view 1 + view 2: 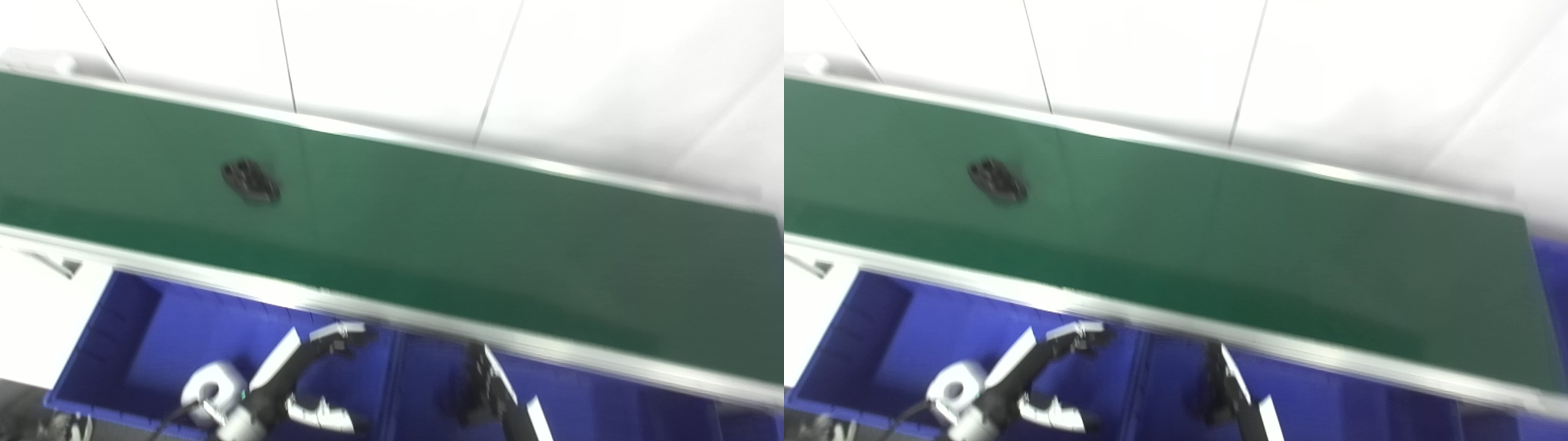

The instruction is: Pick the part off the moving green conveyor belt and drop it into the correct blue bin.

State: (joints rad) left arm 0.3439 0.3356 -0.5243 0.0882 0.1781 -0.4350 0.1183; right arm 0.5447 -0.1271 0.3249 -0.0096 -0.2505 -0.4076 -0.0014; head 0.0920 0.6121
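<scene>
A small black part [250, 181] lies on the green conveyor belt [429, 220], left of its middle; it also shows in the right eye view [997, 180]. My left hand [300, 380] hangs over the left blue bin [141, 343] below the belt's near edge, fingers spread apart and holding nothing. My right hand [490, 386] is over the right blue bin [612, 398], seen edge-on and blurred, so its fingers cannot be read. Both hands are well short of the part.
The belt has a metal rail [380, 315] along its near edge, just above both hands. A white surface [37, 306] lies left of the bins. White wall panels [392, 55] stand behind the belt. The picture is motion-blurred.
</scene>
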